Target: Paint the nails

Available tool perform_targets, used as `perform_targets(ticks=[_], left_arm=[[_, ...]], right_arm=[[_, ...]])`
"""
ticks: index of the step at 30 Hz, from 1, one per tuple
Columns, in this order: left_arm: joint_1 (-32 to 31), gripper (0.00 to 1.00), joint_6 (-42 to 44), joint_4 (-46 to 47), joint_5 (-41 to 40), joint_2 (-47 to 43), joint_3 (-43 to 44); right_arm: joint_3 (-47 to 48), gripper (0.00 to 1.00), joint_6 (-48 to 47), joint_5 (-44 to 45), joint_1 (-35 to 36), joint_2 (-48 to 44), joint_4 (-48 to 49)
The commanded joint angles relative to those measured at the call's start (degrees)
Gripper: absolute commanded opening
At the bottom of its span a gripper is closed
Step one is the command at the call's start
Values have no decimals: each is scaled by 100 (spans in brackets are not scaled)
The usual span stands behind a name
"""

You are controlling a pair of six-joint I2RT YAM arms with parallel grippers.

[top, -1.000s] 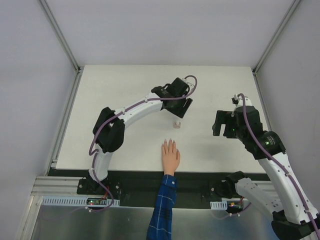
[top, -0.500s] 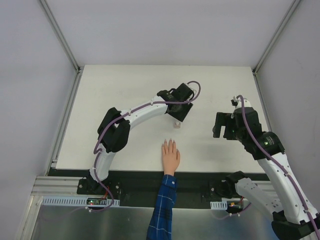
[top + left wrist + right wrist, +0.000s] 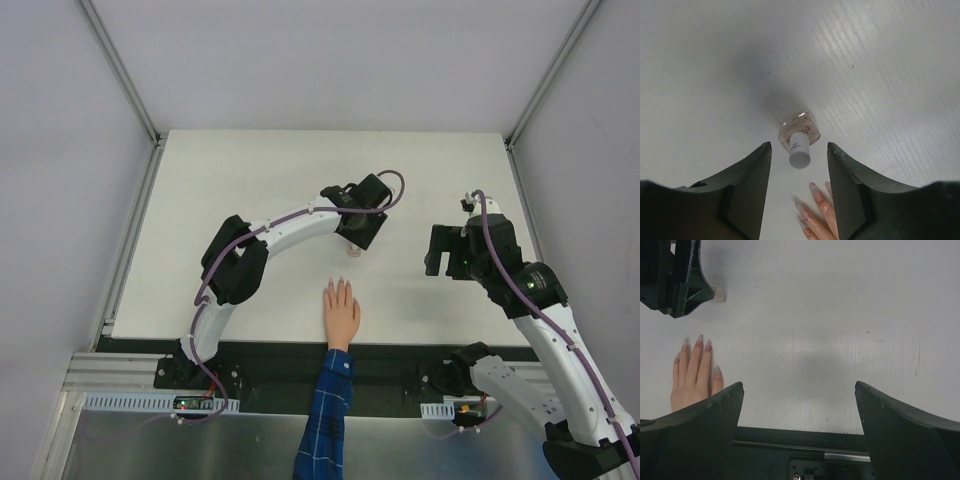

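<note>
Nails [image 3: 813,187] near capped polish bottle [image 3: 799,140]

Top cam: fixed, high, behind the arm bases, looks down on the whole table [image 3: 250,190]. Left wrist cam: close in, looks down between its own fingers [image 3: 747,185] at the polish bottle [image 3: 800,132] just ahead of the tips. Right wrist cam: farther off, looks down past its fingers [image 3: 900,430]. All three share the bottle and mannequin hand [image 3: 692,375]; the right wrist view also catches the left gripper [image 3: 695,287].
</note>
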Motion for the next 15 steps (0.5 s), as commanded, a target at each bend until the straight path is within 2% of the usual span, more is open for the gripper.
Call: perform_targets(ticks=[1,15], left_arm=[[-85,47,-112,-164,-137,5,30],[-111,39,-104,-199,-243,119,65]], right_arm=[[-21,96,20,-19,-2,-56,23],[-74,96,64,-54,-11,-100,14]])
